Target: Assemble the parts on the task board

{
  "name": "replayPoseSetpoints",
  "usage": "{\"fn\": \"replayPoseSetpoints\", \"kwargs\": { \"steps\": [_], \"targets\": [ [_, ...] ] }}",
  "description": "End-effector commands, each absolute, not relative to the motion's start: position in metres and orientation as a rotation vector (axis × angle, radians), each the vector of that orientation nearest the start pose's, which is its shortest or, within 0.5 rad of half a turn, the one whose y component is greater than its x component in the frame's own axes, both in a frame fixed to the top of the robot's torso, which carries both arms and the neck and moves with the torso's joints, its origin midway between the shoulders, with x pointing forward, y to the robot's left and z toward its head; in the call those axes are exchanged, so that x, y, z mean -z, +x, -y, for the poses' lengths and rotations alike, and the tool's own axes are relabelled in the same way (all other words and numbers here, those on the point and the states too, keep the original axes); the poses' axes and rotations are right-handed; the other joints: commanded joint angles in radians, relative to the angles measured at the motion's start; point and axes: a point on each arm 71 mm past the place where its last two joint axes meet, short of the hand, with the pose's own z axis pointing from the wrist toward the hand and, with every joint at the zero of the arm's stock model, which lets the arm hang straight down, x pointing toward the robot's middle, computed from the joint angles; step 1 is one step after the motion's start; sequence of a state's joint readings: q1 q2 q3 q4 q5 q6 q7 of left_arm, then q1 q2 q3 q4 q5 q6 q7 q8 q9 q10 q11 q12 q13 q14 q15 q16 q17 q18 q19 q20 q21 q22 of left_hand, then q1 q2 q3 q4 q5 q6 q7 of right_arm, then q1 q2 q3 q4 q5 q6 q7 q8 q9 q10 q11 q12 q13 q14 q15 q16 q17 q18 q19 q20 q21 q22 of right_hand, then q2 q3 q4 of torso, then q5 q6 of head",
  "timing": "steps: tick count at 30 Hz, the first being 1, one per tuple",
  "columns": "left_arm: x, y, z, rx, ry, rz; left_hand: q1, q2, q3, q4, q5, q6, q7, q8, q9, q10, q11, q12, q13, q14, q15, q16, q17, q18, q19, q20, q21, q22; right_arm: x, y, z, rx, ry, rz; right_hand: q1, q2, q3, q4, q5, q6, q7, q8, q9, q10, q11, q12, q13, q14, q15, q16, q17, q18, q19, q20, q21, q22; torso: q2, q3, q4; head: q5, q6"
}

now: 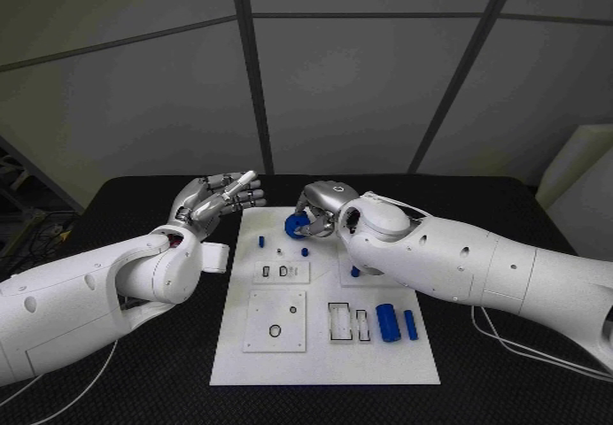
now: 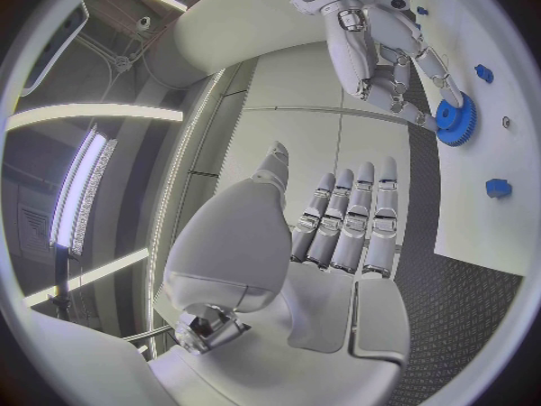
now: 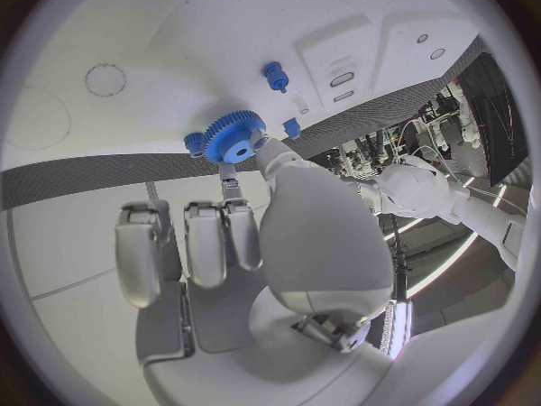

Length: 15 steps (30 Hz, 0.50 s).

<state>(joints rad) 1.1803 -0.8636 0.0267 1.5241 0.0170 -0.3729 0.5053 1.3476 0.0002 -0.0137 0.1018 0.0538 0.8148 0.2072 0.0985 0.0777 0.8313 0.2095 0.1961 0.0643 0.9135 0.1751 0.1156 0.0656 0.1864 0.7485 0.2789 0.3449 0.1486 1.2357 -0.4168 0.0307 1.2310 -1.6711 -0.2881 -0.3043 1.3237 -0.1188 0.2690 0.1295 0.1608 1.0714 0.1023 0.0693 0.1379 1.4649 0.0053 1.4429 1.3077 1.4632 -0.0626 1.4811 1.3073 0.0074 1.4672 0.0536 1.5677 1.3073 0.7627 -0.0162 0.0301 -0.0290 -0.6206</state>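
Blue gear [image 1: 298, 224], pinched in the right hand [image 1: 327, 205], sits upper centre of the head view over the task board [image 1: 326, 363]; the left hand [image 1: 217, 199] waits spread and empty. In the left wrist view the gear is upper right. In the right wrist view it looks barely pinched at the fingertips and could slip or tilt.

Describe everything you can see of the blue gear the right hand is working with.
The blue gear is a round toothed wheel, plastic by its look, with fine teeth round its rim and a raised hub in the middle. The right hand pinches it at its fingertips, at the far end of the white task board. In the left wrist view it is held up over the board's surface; it rests on neither the board nor a peg. Small blue parts stand on the board near it.
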Motion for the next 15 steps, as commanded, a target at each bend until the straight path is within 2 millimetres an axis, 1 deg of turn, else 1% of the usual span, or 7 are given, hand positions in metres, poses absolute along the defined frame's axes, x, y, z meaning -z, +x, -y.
{"fn": "replayPoseSetpoints", "kwargs": {
  "steps": [1, 3, 5, 7, 10, 15],
  "targets": [
    [0.1545, 0.4961, -0.2253, 1.576, -1.081, -1.216, 0.001, 0.009, 0.000, -0.004, 0.003, 0.008, 0.045, -0.005, -0.001, 0.003, 0.003, -0.005, -0.001, -0.002, 0.005, -0.005, -0.001, -0.009, 0.003, 0.000, 0.004, -0.002, 0.1538, 0.5367, 0.0639, -0.516, -0.282, -1.563, -0.015, -0.006, -0.005, -0.004, -0.004, -0.031, 0.001, -0.009, 0.025, 0.033, 0.014, -0.013, 0.143, 0.062, 0.008, -0.006, 0.044, -0.007, 0.104, 0.003, 0.003, 0.263, -0.001, -0.0002, -0.0003, 0.001, -0.001],
    [0.1545, 0.4960, -0.2254, 1.576, -1.081, -1.216, 0.001, 0.009, 0.000, -0.004, 0.003, 0.008, 0.045, -0.005, -0.001, 0.003, 0.003, -0.005, -0.001, -0.002, 0.005, -0.005, -0.001, -0.009, 0.003, 0.000, 0.004, -0.002, 0.1545, 0.5372, 0.0641, -0.512, -0.283, -1.570, -0.025, -0.013, -0.008, -0.002, -0.011, -0.066, 0.008, -0.010, 0.016, 0.024, 0.021, -0.029, 0.130, 0.062, 0.015, -0.007, 0.043, -0.007, 0.104, 0.007, 0.003, 0.263, -0.001, -0.0002, -0.0003, 0.001, -0.001],
    [0.1544, 0.4960, -0.2256, 1.576, -1.082, -1.216, 0.001, 0.009, 0.000, -0.004, 0.003, 0.008, 0.045, -0.005, -0.001, 0.003, 0.003, -0.005, -0.001, -0.002, 0.005, -0.005, -0.001, -0.009, 0.003, 0.000, 0.004, -0.002, 0.1550, 0.5378, 0.0643, -0.508, -0.283, -1.573, -0.040, -0.024, -0.018, 0.005, -0.048, -0.111, 0.016, -0.009, 0.002, 0.012, 0.027, -0.052, 0.112, 0.062, 0.020, -0.008, 0.041, -0.007, 0.104, 0.013, 0.003, 0.263, 0.000, 0.0000, 0.0000, 0.001, -0.002],
    [0.1544, 0.4960, -0.2258, 1.575, -1.082, -1.216, 0.001, 0.009, 0.000, -0.004, 0.003, 0.008, 0.045, -0.005, -0.001, 0.003, 0.003, -0.005, -0.001, -0.002, 0.005, -0.005, -0.001, -0.009, 0.003, 0.000, 0.004, -0.002, 0.1553, 0.5383, 0.0644, -0.506, -0.281, -1.574, -0.047, -0.032, -0.023, 0.012, -0.063, -0.141, 0.021, -0.010, -0.008, 0.008, 0.033, -0.060, 0.106, 0.061, 0.025, -0.009, 0.039, -0.007, 0.104, 0.018, 0.003, 0.263, 0.000, 0.0000, -0.0002, 0.001, -0.003],
    [0.1544, 0.4960, -0.2260, 1.575, -1.082, -1.216, 0.001, 0.009, 0.000, -0.004, 0.003, 0.008, 0.045, -0.005, -0.001, 0.003, 0.003, -0.005, -0.001, -0.002, 0.005, -0.005, -0.001, -0.009, 0.003, 0.000, 0.004, -0.002, 0.1554, 0.5386, 0.0642, -0.504, -0.280, -1.574, -0.049, -0.038, -0.027, 0.021, -0.065, -0.161, 0.025, -0.009, -0.017, 0.002, 0.037, -0.071, 0.098, 0.061, 0.028, -0.010, 0.039, -0.007, 0.104, 0.022, 0.003, 0.263, 0.000, 0.0004, -0.0005, 0.001, -0.003],
    [0.1545, 0.4961, -0.2263, 1.574, -1.082, -1.216, 0.001, 0.009, 0.000, -0.004, 0.003, 0.008, 0.045, -0.005, -0.001, 0.003, 0.003, -0.005, -0.001, -0.002, 0.005, -0.005, -0.001, -0.009, 0.003, 0.000, 0.004, -0.002, 0.1557, 0.5387, 0.0638, -0.504, -0.281, -1.575, -0.050, -0.041, -0.029, 0.026, -0.064, -0.169, 0.027, -0.009, -0.021, -0.002, 0.038, -0.077, 0.094, 0.061, 0.030, -0.010, 0.038, -0.007, 0.104, 0.024, 0.003, 0.263, 0.000, 0.0002, -0.0002, 0.001, -0.003]
  ]
}}
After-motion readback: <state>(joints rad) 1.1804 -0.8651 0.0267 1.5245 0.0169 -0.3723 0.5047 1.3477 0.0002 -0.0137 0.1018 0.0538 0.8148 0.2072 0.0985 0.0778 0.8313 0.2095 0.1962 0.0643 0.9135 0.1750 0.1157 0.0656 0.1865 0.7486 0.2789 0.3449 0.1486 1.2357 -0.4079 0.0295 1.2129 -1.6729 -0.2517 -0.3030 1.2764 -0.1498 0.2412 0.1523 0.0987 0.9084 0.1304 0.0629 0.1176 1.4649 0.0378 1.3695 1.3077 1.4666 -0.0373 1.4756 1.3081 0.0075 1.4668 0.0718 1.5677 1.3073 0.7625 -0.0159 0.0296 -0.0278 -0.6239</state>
